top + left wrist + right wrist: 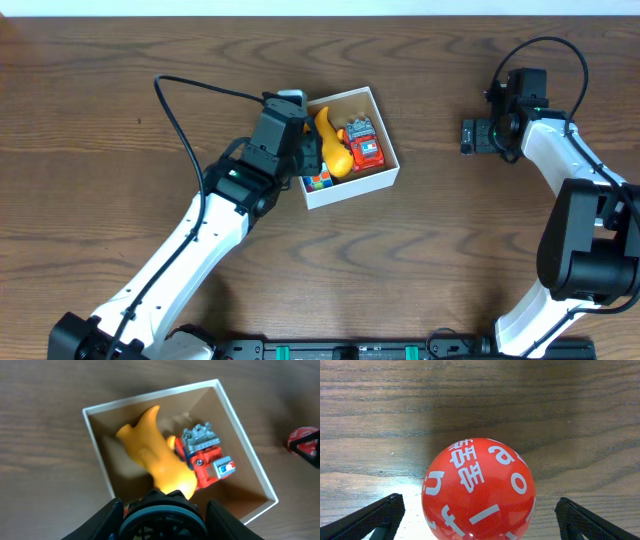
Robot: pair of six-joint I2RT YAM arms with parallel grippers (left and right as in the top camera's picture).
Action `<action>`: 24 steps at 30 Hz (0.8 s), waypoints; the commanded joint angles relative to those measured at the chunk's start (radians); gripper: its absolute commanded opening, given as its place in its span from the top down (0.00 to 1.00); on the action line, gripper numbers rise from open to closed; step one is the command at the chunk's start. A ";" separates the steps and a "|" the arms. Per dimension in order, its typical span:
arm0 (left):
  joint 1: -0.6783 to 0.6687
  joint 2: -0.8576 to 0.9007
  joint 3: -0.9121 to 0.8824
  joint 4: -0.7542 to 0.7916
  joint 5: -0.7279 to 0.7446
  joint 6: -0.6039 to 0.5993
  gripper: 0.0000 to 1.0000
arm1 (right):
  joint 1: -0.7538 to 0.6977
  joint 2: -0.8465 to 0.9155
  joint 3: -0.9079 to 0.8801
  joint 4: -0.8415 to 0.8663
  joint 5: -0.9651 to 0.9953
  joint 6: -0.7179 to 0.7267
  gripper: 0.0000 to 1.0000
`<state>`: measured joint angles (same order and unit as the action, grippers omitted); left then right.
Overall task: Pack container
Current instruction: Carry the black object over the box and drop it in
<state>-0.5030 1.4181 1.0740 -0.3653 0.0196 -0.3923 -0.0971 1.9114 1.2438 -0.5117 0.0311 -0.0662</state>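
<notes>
The container (355,190) sat mid-table, open side up and turned askew. It was square, with no long axis, thin white walls and a brown cardboard floor. Inside lay a smooth yellow toy (155,455) and a red truck (207,457). The left gripper (308,155) hovered over its near-left corner, grip unclear. The right gripper (479,502) gaped around a glossy red ball (479,491).

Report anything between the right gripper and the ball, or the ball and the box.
Nothing visible. The red ball lies between the open fingers of the right gripper; only tabletop separates it from the container.
</notes>
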 commanded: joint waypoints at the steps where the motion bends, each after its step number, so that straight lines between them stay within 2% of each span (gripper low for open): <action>1: -0.003 0.032 0.024 0.013 -0.012 0.002 0.51 | -0.001 -0.018 -0.002 -0.001 0.003 -0.002 0.01; 8: -0.009 0.113 0.024 0.027 -0.011 0.003 0.51 | -0.001 -0.018 -0.002 0.000 0.003 -0.002 0.01; 16: -0.009 0.126 0.024 0.047 -0.011 0.006 0.50 | -0.001 -0.018 -0.002 -0.001 0.003 -0.002 0.01; 19: -0.009 0.126 0.024 0.047 -0.011 0.006 0.24 | -0.001 -0.018 -0.002 0.000 0.003 -0.002 0.01; 20: -0.009 0.126 0.024 0.047 -0.011 0.006 0.18 | -0.001 -0.018 -0.002 0.000 0.003 -0.002 0.01; 22: -0.009 0.126 0.024 0.054 0.001 0.008 0.10 | -0.001 -0.018 -0.002 0.000 0.003 -0.002 0.01; 24: -0.010 0.126 0.024 0.061 0.026 0.028 0.09 | -0.001 -0.018 -0.002 -0.001 0.003 -0.002 0.01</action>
<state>-0.5079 1.5486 1.0744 -0.3096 0.0246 -0.3882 -0.0971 1.9114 1.2438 -0.5117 0.0307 -0.0662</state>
